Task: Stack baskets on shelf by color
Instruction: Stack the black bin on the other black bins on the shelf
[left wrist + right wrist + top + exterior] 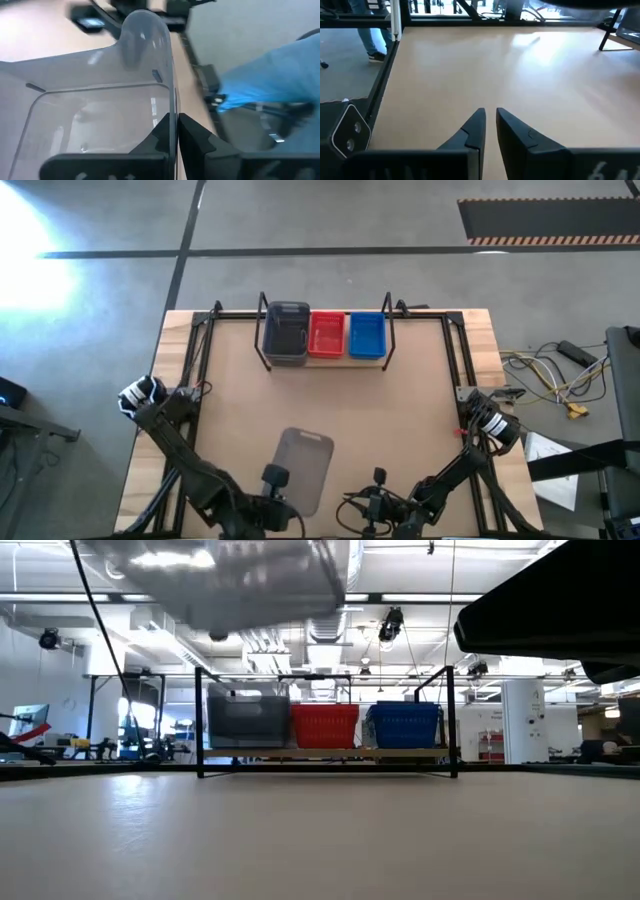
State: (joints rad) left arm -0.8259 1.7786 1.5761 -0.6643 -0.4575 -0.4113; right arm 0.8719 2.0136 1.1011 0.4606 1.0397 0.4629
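Left gripper pinches the thin wall of a translucent grey basket, which I carry clear of the tabletop near its front edge, in the high view. Across the table, the shelf holds a grey stack at its left end, a red basket in the middle and a blue basket on the right; how many sit nested in each I cannot tell. Right gripper waits low at the front of the table, fingers nearly closed on nothing, a narrow gap between them.

To finish this step well, I judge the held basket should travel high toward the grey stack, clearing the shelf's wire end loop, then be squared with the stack's long side before descending straight so it nests rather than perching on a rim. A grip on one wall invites tilt; I would move slowly and release only once it is seated.
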